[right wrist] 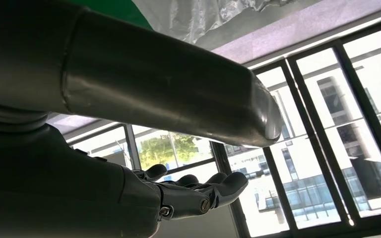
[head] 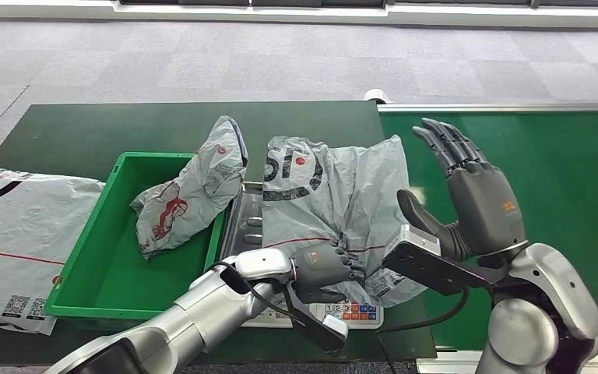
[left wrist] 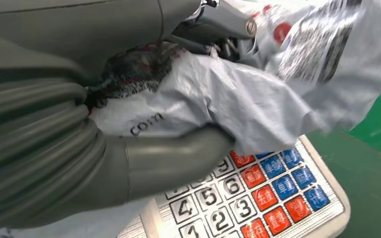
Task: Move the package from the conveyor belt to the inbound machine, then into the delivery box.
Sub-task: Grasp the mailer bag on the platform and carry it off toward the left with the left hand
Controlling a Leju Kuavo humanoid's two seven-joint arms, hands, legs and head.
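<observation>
Head view showed the left hand (head: 328, 270) nearest, at the near edge of the table, its fingers closed on the lower part of a grey plastic mailer package (head: 335, 199). The package lay crumpled over a weighing scale (head: 246, 222), whose steel platform showed just left of the bag and whose keypad (head: 350, 311) peeked out below the hand. In the left wrist view the thumb (left wrist: 178, 158) pressed up under a fold of the bag, where black print read "com"; a barcode label (left wrist: 311, 42) and red dots sat on the bag farther along. The keypad there showed white number keys 1, 2, 4, 5, 6 and red and blue keys with Chinese characters too small to read.

To the right, the right hand (head: 471, 195) was raised beside the package with its fingers straight and spread, holding nothing, palm toward the bag. The right wrist view showed the same open fingers (right wrist: 198, 193) against tall windows.

Left of the scale stood a green plastic bin (head: 86, 269) holding a second, scrunched grey parcel (head: 195, 191) with red print. At the far left lay a large white bag (head: 15, 241) bearing QR codes. Beyond the right hand ran the green conveyor belt (head: 568, 171), and farthest off was grey carpeted floor (head: 280, 62).
</observation>
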